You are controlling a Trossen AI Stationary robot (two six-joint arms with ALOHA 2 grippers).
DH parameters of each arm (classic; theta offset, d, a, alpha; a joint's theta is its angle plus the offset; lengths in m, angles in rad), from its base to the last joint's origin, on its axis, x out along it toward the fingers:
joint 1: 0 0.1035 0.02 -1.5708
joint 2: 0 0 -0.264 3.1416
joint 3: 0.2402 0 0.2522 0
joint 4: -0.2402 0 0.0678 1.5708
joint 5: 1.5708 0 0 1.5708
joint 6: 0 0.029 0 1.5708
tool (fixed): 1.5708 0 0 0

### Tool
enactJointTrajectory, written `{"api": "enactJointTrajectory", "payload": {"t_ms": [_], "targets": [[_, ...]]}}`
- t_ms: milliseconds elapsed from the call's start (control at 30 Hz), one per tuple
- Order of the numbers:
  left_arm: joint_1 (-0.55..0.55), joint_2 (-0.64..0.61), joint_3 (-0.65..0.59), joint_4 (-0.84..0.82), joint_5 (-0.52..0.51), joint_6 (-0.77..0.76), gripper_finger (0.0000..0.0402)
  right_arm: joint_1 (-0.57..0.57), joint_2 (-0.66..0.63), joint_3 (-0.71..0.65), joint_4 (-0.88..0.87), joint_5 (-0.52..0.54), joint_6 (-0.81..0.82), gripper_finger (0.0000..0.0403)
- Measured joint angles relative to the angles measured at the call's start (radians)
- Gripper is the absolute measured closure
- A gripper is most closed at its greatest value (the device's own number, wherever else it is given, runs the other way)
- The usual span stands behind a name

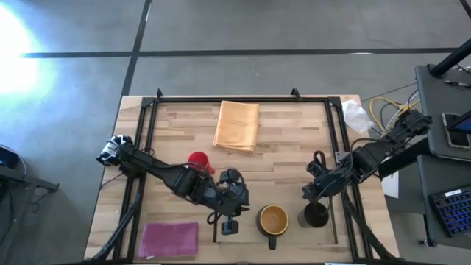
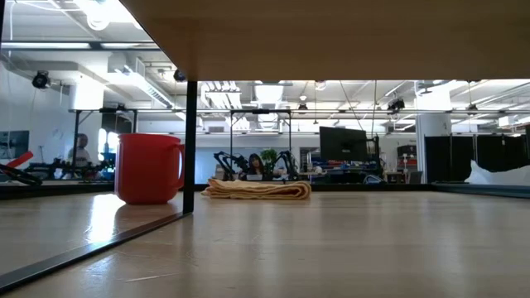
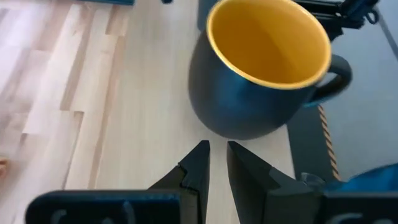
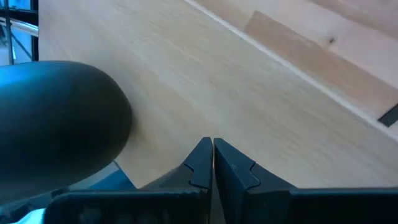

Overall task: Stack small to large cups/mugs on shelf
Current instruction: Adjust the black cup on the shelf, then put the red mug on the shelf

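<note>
Hovering my left gripper [image 3: 217,155], fingers nearly together and empty, just beside the yellow-lined dark mug [image 1: 273,220] near the shelf's [image 1: 294,165] front edge. My right gripper [image 4: 212,152] is pressing shut beside the black mug [image 1: 316,214]; the red mug [image 1: 199,160] is standing left.

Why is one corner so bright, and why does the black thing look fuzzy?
High view: glare whitens the floor at the top left. Right wrist view: the black mug sits so close that it blurs. Low view: the table mirrors the red mug.

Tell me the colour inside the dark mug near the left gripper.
Yellow inside the dark mug; the left wrist view shows it best.
</note>
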Motion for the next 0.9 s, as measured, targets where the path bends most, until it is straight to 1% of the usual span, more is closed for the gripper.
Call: {"api": "enactJointTrajectory", "payload": {"t_ms": [67,167,300,400,467,533,667,733,800,900], "targets": [[0.004,0.0,0.0,0.001,-0.002,0.0,0.0361,0.0,0.0,0.0,-0.004,0.021,-0.021,0.0394],[0.017,-0.003,0.0,-0.009,-0.001,0.004,0.0361,0.0,-0.009,0.0,-0.037,0.082,-0.038,0.0394],[0.068,-0.042,0.0,-0.108,-0.002,0.018,0.0361,-0.003,-0.049,0.004,-0.093,0.129,-0.052,0.0394],[0.144,-0.093,0.0,-0.194,0.0,0.055,0.0361,-0.003,-0.096,0.006,-0.093,0.131,-0.071,0.0394],[0.214,-0.127,0.0,-0.244,0.021,0.089,0.0361,-0.003,-0.126,0.006,-0.095,0.131,-0.077,0.039],[0.299,-0.153,0.0,-0.326,0.034,0.084,0.0361,-0.003,-0.15,0.006,-0.1,0.131,-0.092,0.0384],[0.494,-0.171,0.0,-0.59,0.011,-0.021,0.0361,-0.003,-0.174,0.006,-0.143,0.131,-0.105,0.0354],[0.565,-0.169,-0.008,-0.687,-0.006,-0.046,0.0361,-0.003,-0.176,0.006,-0.173,0.131,-0.145,0.0332],[0.605,-0.179,-0.038,-0.722,-0.001,-0.053,0.0361,-0.003,-0.175,0.006,-0.207,0.131,-0.155,0.0308],[0.625,-0.211,-0.127,-0.713,0.002,-0.063,0.0361,-0.003,-0.168,0.005,-0.239,0.131,-0.139,0.0275]]}}
